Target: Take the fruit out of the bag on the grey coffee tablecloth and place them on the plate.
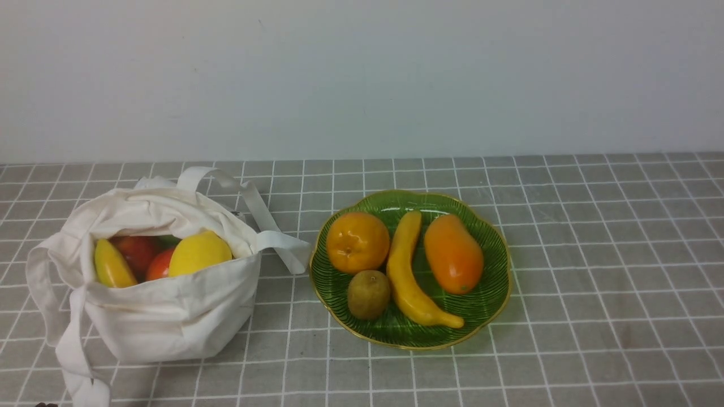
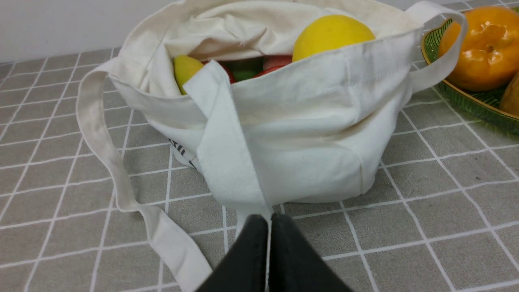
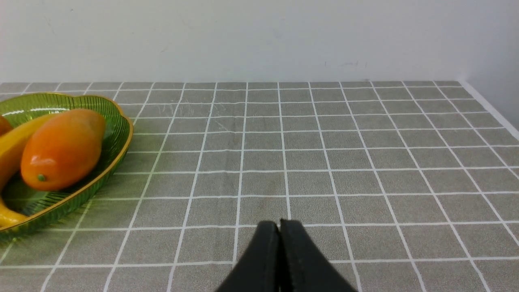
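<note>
The off-white cloth bag (image 1: 164, 305) stands open on the left of the grey checked tablecloth (image 1: 594, 294). It holds a yellow lemon (image 1: 199, 252), red round fruits (image 1: 137, 251) and a yellow-green wedge (image 1: 112, 265). The green gold-rimmed plate (image 1: 486, 305) to its right carries a brown kiwi (image 1: 369, 294), a tangerine (image 1: 357, 242), a banana (image 1: 407, 277) and a papaya (image 1: 453, 253). My left gripper (image 2: 269, 219) is shut and empty, above the cloth in front of the bag (image 2: 308, 134), by a strap. My right gripper (image 3: 279, 224) is shut and empty, right of the plate (image 3: 117, 150). Neither gripper shows in the front view.
A white wall runs along the back of the table. The bag's long straps (image 1: 62, 339) trail onto the cloth at its left and toward the plate (image 1: 271, 226). The table's right edge (image 3: 492, 109) shows in the right wrist view.
</note>
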